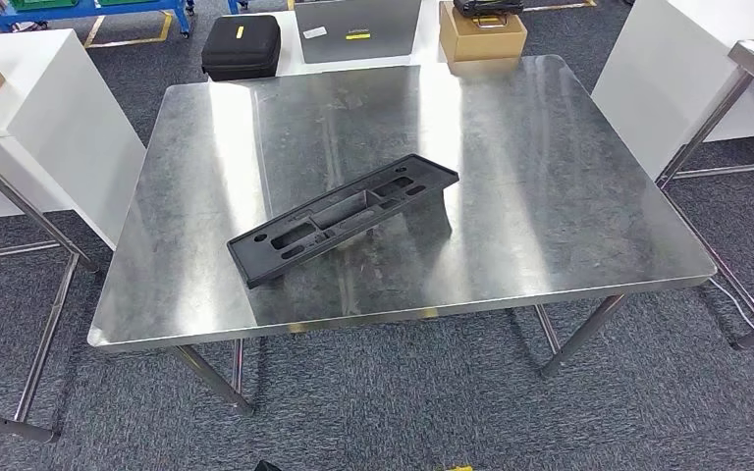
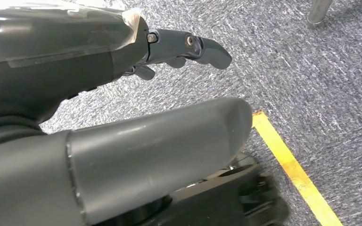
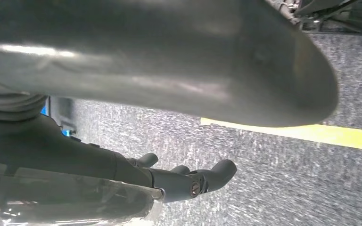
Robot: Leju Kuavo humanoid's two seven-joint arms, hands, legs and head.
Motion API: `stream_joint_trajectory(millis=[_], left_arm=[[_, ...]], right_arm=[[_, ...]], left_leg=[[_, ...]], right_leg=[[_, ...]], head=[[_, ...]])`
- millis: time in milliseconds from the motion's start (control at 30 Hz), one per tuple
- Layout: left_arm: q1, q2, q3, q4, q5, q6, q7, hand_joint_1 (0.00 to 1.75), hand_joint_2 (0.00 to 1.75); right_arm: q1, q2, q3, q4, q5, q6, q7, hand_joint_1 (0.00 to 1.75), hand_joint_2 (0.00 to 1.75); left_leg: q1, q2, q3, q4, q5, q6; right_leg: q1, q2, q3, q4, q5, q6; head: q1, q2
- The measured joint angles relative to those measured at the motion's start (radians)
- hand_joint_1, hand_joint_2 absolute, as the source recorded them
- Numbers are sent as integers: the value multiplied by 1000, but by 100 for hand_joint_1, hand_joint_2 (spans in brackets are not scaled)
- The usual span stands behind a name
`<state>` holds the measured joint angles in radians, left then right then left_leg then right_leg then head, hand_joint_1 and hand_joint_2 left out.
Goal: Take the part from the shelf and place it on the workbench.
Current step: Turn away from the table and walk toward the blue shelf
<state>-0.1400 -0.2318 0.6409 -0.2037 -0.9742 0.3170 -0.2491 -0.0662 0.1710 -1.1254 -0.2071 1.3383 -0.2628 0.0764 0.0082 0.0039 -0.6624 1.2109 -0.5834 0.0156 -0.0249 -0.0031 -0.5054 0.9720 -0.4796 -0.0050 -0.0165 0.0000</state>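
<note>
Black part (image 1: 344, 217) lies flat on steel desk (image 1: 569, 196), near middle, set diagonally, nothing touching it. Left hand (image 2: 122, 132) hangs over grey carpet (image 2: 311, 70), fingers (image 2: 202, 47) apart, holding nothing; yellow floor line (image 2: 292, 165) beside. Right hand (image 3: 160, 94) likewise over carpet, fingers (image 3: 207, 176) loosely spread, empty. Beyond desk: black case (image 1: 242, 46), cardboard box (image 1: 481, 37).

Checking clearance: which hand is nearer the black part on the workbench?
Cannot tell left from right. The black part lies on the workbench; the left hand and right hand both hang open over carpet, holding nothing.
</note>
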Motion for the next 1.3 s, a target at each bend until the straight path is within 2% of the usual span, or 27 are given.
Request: stream_joint_trajectory(millis=[33,67,100,167,200,233,267,367,433,500,667,800,1200,1300], left_arm=[[0,0,0,0,0,0,0,0,0],[1,1,0,0,0,0,0,0,0],[1,1,0,0,0,0,0,0,0],[0,2,0,0,0,0,0,0,0],[0,2,0,0,0,0,-1,0,0],[0,2,0,0,0,0,-2,0,0],[-1,2,0,0,0,0,-3,0,0],[0,2,0,0,0,2,-7,0,0],[-1,1,-1,0,-6,5,-13,0,0],[-1,0,-3,0,-13,10,-17,0,0],[-1,0,-3,0,-19,19,-16,0,0],[-1,0,-3,0,-19,21,-13,0,0],[-1,0,-3,0,-19,25,-9,0,0],[-1,0,-3,0,-19,29,-8,0,0]], right_arm=[[1,0,0,0,0,0,0,0,0],[2,0,0,0,0,1,1,0,0],[3,0,0,0,0,1,1,0,0],[2,1,0,0,0,2,2,0,0],[1,1,0,0,0,2,3,0,0],[1,2,0,0,0,2,4,0,0],[0,2,0,0,0,2,4,0,0],[-1,3,0,0,0,2,6,0,0],[-1,3,0,0,0,0,8,0,0],[-1,3,0,0,0,-1,9,0,0],[-1,3,1,0,11,2,3,0,0],[-1,3,8,0,14,2,3,0,0],[-1,3,18,0,17,17,-4,0,0],[-2,6,24,0,18,19,-6,0,0]], left_leg=[[3,-1,-18,50,-21,-4],[6,-1,-22,69,-22,-7],[9,-1,-6,48,-4,-7],[13,-3,68,-81,58,-4],[12,-4,102,-143,79,0],[9,-5,123,-185,91,4],[6,-6,130,-203,92,8],[0,-5,125,-216,105,28],[-5,-6,127,-228,112,32],[-14,-7,125,-226,111,28],[-25,-7,122,-223,115,39],[-28,-7,119,-223,117,42],[-27,-7,116,-222,119,43],[-28,-8,116,-223,120,51]], right_leg=[[1,0,-4,1,2,0],[1,0,-8,3,3,0],[1,1,-9,5,4,0],[1,3,-10,7,5,2],[4,3,-11,9,5,6],[6,4,-14,9,7,10],[7,4,-17,9,9,18],[10,4,-26,9,12,39],[15,5,-32,4,13,36],[15,6,-34,-6,19,32],[6,7,-35,-9,30,47],[3,7,-32,-9,34,53],[3,7,-34,-9,36,55],[-4,7,-31,-17,42,66]], head=[[0,0],[0,0],[0,0],[0,0],[0,0],[0,0],[1,0],[1,0],[6,0],[10,0],[9,0],[9,0],[9,0],[7,0]])
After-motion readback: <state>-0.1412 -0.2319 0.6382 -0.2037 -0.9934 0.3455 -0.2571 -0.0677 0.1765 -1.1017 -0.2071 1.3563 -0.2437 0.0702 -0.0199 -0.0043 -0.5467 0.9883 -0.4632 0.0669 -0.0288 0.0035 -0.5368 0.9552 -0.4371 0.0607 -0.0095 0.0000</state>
